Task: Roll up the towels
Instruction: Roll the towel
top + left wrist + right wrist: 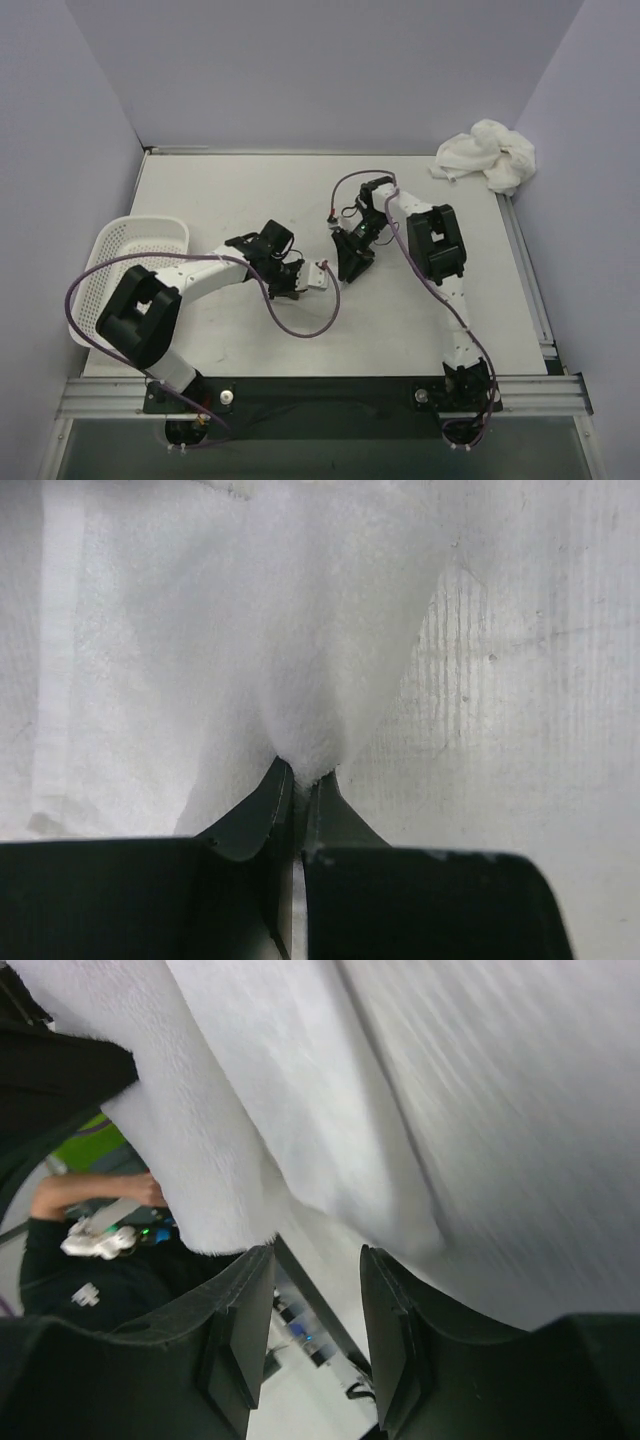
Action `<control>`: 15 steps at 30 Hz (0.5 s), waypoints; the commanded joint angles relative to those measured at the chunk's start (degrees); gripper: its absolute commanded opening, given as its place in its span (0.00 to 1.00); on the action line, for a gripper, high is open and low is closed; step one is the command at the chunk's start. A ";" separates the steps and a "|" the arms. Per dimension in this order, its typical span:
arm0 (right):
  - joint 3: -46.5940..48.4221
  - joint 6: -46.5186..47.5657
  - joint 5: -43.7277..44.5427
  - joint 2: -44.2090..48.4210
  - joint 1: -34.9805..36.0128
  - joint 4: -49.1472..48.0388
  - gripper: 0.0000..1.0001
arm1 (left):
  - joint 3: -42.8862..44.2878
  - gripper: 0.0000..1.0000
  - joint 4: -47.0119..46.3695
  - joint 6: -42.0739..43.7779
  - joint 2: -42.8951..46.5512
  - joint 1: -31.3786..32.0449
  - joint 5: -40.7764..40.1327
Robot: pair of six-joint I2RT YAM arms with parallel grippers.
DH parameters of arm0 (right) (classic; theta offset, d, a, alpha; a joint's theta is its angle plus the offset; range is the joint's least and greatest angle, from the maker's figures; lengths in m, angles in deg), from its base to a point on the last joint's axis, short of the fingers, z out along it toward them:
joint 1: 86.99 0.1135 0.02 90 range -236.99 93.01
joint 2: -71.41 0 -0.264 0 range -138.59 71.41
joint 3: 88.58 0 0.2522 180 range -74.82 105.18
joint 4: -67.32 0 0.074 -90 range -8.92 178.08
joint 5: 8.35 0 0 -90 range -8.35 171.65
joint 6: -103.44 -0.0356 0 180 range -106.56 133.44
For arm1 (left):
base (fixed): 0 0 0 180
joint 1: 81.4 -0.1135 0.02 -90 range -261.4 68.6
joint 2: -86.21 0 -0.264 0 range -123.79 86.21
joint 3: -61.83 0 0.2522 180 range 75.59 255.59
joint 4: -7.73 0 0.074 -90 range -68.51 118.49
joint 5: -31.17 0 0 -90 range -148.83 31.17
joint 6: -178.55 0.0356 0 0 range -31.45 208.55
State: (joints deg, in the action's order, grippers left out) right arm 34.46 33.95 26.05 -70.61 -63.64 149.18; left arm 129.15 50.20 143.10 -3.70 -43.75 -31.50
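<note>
No text, label, brand, number or sign can be read on the towels (487, 155), basket (112, 248) or table (240, 190).

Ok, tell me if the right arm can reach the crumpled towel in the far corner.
Probably yes: nothing stands between it and the crumpled towel, and the right pincer is open; a long stretch, though.

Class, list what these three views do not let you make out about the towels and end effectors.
Left wrist: the pinched towel runs off the frame, so its size is unknown; the left end effector is shut on it.
Top view: folds hide how many towels make up the towel heap.
Right wrist: motion blur hides whether the open right end effector touches the towel fabric.
</note>
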 commanded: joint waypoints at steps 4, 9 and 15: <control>-6.95 -5.39 7.34 19.02 -5.06 -9.02 0.40 | 11.20 0.00 20.23 -8.49 -12.03 -5.38 11.59; -15.74 -8.82 3.46 29.15 -8.32 -16.93 0.40 | 26.04 0.00 31.02 -8.49 -25.10 -9.43 18.89; -24.72 -7.24 6.10 39.88 -6.75 -23.53 0.46 | 49.83 0.01 49.14 -4.19 -44.90 -13.92 24.78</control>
State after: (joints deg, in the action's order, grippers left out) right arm 12.43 26.68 31.02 -34.24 -71.92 129.14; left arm 171.49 88.41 135.25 -40.40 -56.07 -8.85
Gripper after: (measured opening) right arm 0.444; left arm 0.081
